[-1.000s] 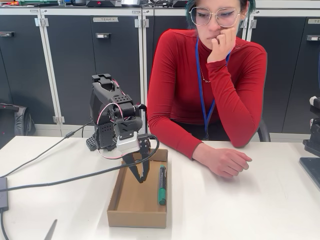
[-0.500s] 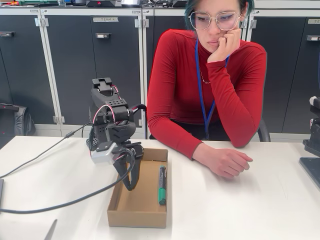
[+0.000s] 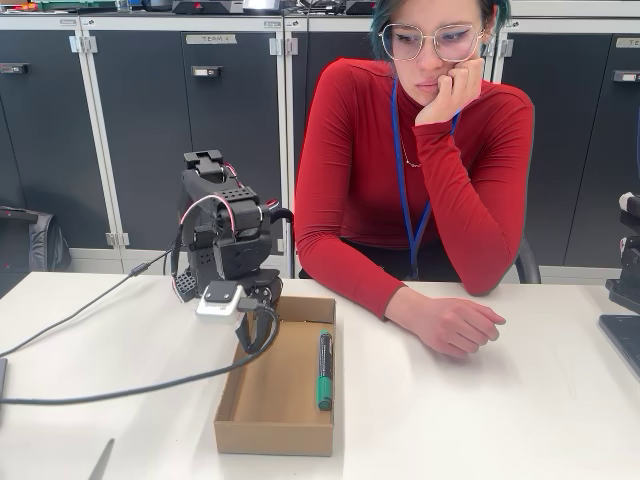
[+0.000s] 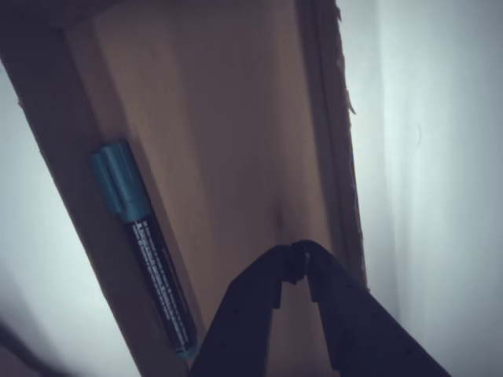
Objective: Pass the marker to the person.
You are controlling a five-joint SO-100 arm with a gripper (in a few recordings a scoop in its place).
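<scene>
The marker [image 3: 324,370], dark with green ends, lies along the right inner wall of a shallow cardboard box [image 3: 232,400]. In the wrist view the marker [image 4: 149,251] rests against the box's left wall, cap upward. My gripper [image 3: 256,335] hangs over the box's back left part, shut with nothing between its fingers; its tips meet in the wrist view [image 4: 297,253] above the box floor, to the right of the marker. The person [image 3: 420,170] in a red top sits behind the table, one hand [image 3: 450,322] resting on it right of the box, the other at the chin.
A black cable [image 3: 120,388] runs from the arm's base across the table's left side. Dark equipment [image 3: 625,300] stands at the right edge. A grey blade-like tip [image 3: 100,462] shows at the front left. Cabinets line the back wall.
The arm has swung left, carrying the shut gripper from beside the marker toward the box's back left. The marker and the person's resting hand have stayed put.
</scene>
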